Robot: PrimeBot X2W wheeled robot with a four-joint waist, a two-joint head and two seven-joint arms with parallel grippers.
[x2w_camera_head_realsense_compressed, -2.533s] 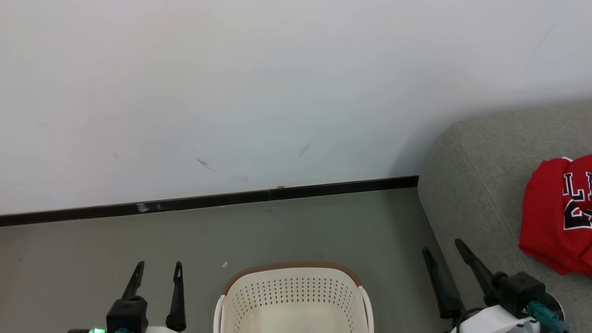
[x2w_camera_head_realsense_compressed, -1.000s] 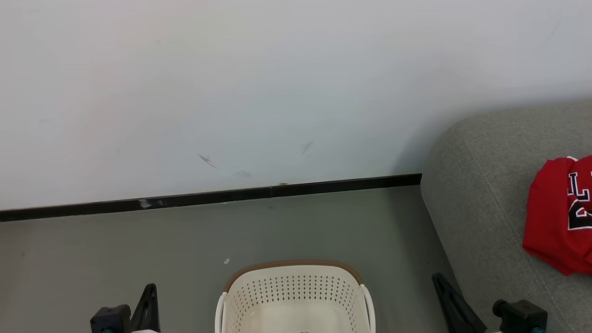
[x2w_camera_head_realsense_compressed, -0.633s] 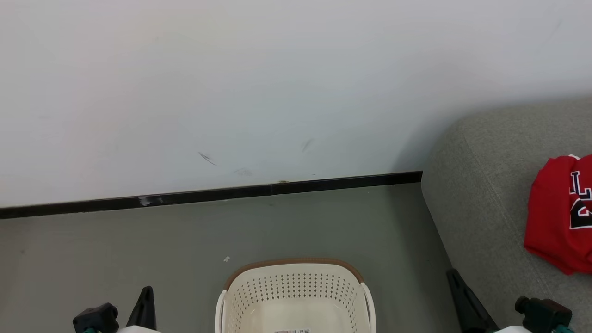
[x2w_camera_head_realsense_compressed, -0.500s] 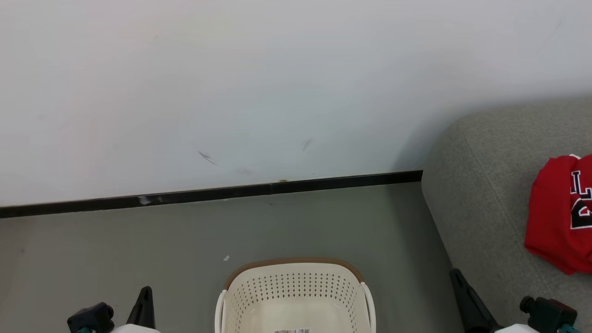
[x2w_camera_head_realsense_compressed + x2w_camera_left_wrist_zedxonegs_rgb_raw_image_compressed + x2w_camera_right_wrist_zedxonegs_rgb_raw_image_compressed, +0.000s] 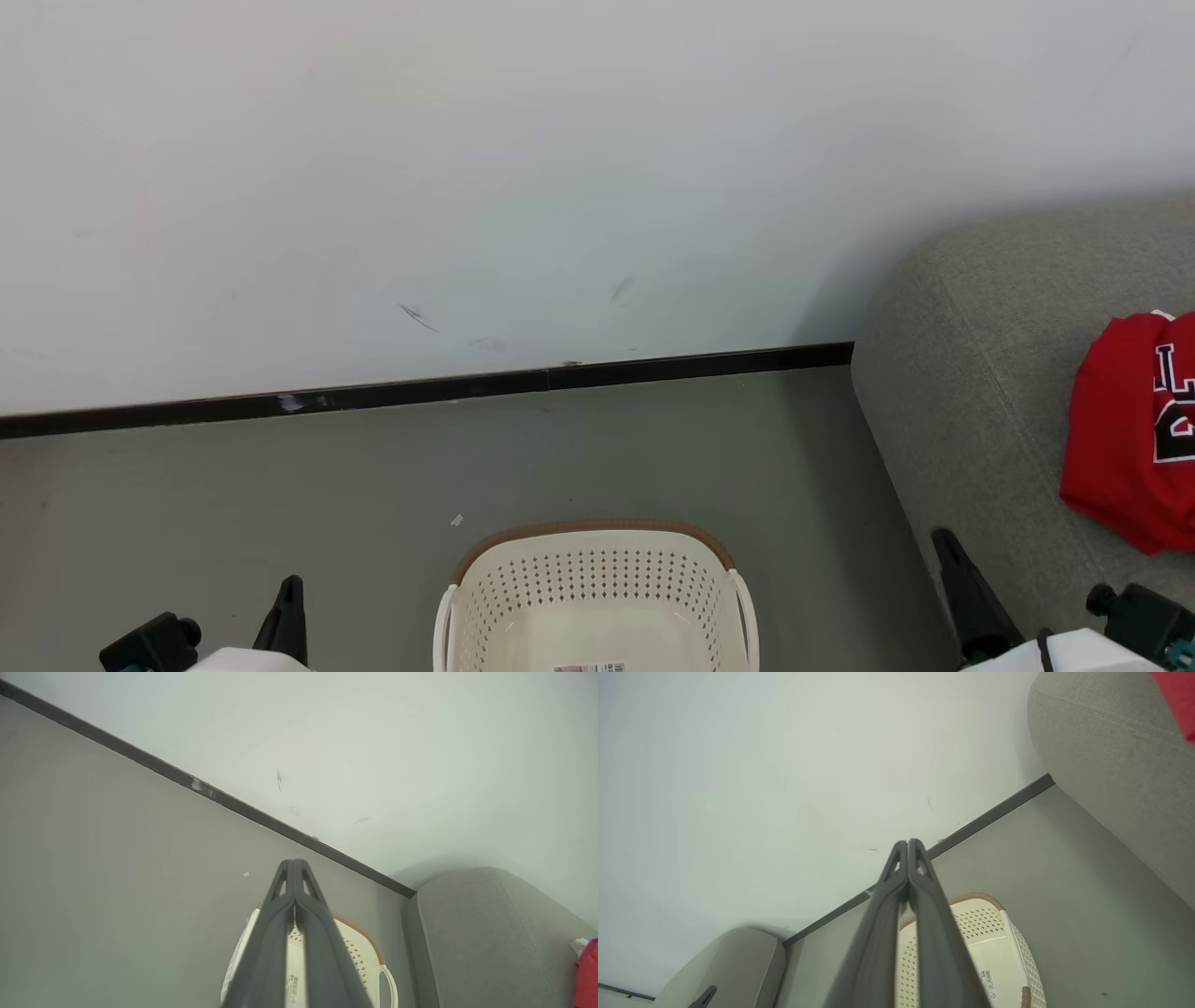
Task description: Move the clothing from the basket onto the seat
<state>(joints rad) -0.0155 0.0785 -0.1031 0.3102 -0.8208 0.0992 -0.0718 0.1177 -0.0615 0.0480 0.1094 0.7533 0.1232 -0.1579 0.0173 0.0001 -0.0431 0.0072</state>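
clothing point(image 5: 1125, 439), a red garment with dark block letters edged in white, lies bunched on the seat point(image 5: 971, 392), at the right edge of the head view and cut off by it (so how much of it there is cannot be told). the seat is a grey upholstered sofa with a rounded end, set against the white wall point(image 5: 560, 168) to the robot's right. the basket point(image 5: 597, 565) stands on the grey floor point(image 5: 280, 485) straight ahead of the robot, near the sofa's end but apart from it, its brown rim toward the wall. the part of its inside that shows is cream plastic with a small barcode label point(image 5: 590, 667) on the bottom. a black skirting board point(image 5: 560, 378) runs along the foot of the wall, and a tiny white scrap point(image 5: 456, 521) lies on the floor just beyond the basket's far left corner. the left gripper point(image 5: 294, 864) has its two dark fingers pressed together along their length with nothing between them, hanging over the floor at the basket's left side. the right gripper point(image 5: 908, 843) is likewise closed tight and empty, low at the right of the head view by the sofa's near edge. in the right wrist view a second grey upholstered piece point(image 5: 733, 961) shows at the lower left, against the wall.
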